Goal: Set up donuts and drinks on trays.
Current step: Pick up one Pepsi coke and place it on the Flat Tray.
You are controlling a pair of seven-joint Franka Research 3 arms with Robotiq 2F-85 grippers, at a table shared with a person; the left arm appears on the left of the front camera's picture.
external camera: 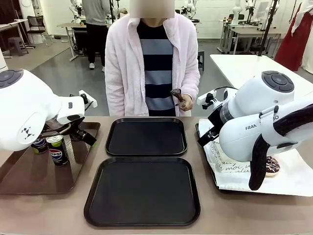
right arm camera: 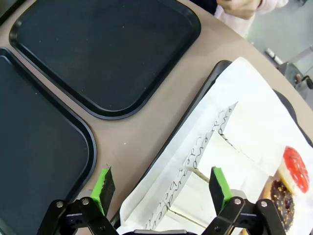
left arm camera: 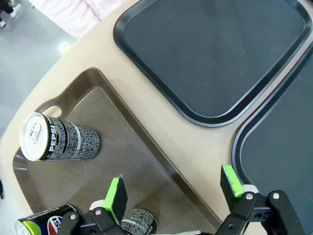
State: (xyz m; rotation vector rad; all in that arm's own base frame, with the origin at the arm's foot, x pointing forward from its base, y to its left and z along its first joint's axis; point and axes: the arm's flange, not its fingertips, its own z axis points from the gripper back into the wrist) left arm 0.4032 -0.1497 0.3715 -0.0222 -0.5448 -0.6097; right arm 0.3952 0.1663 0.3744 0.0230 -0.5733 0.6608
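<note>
Left wrist view, 3 drinks, front view, 2 drinks

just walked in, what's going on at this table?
Donut-and-drink setup, nothing placed yet: the far black tray and the near black tray are empty. The left hand hangs open above the brown tray holding the Pepsi cans. The right hand hangs open over the paper-lined tray with the sleeved donuts. A person stands at the far side, holding a small dark object.

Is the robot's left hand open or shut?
Open. The left hand holds its green pads wide apart, nothing gripped, over the brown tray.
</note>
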